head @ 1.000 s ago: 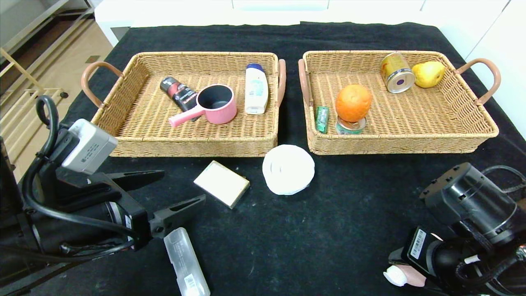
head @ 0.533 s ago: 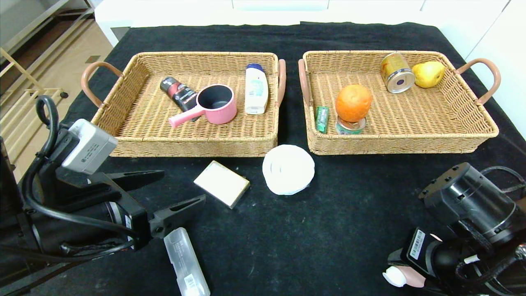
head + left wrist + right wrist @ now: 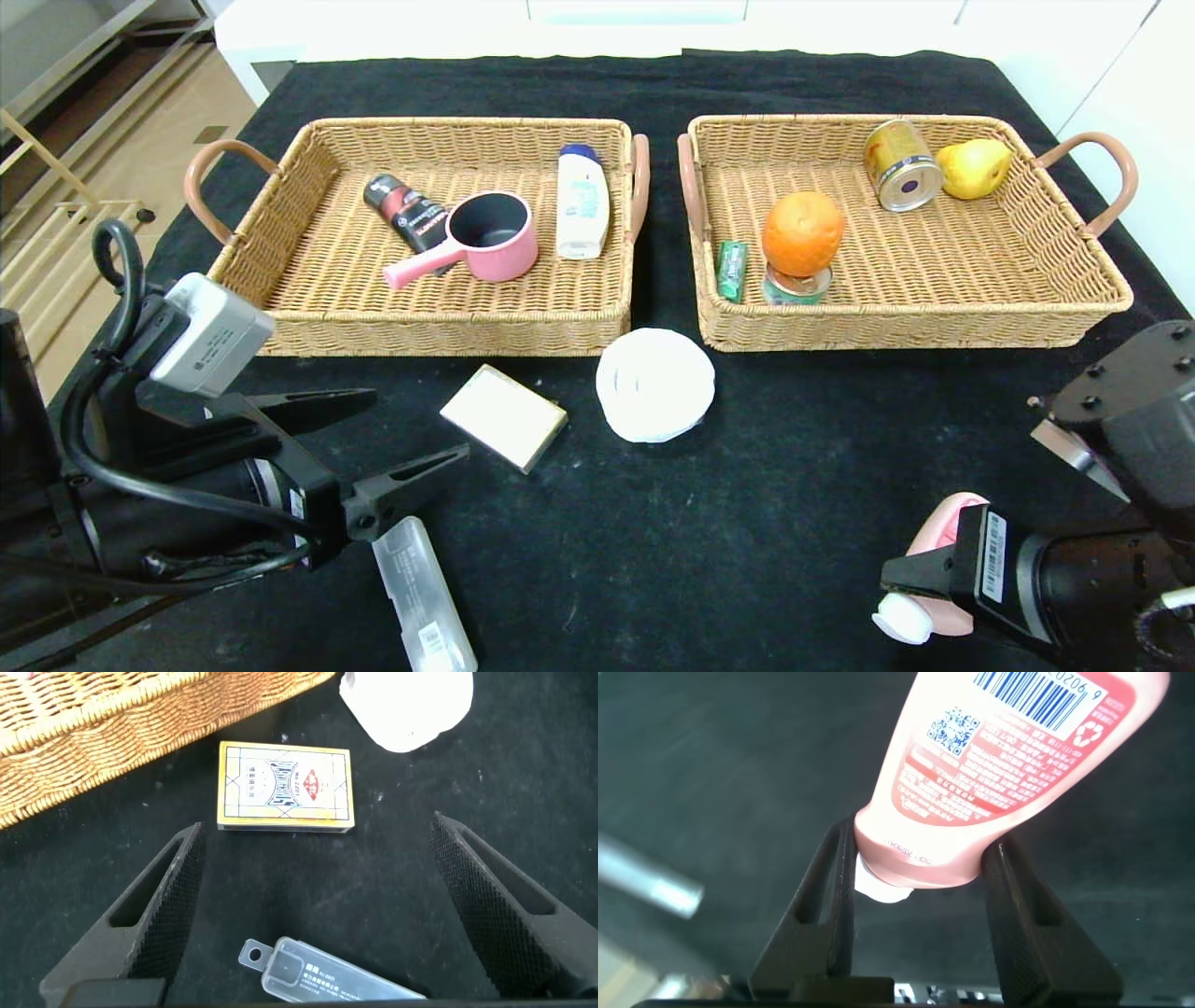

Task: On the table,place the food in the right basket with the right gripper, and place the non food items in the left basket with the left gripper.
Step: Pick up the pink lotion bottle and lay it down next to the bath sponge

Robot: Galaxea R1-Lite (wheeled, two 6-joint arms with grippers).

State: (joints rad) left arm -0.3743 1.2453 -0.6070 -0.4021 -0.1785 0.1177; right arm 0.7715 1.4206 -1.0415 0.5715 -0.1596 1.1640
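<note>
Bottle [image 3: 934, 569], non-food, sits clenched in the right gripper [image 3: 915, 873] at the table's [image 3: 747, 504] near right corner; dropping it in the right basket [image 3: 1027, 313] would missort it. Left gripper [image 3: 318, 905] hangs released beside the box [image 3: 286, 786].

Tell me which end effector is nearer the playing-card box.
Left. The left end effector sits open just beside the playing-card box; the right end effector is far across the table, shut on the pink bottle.
</note>
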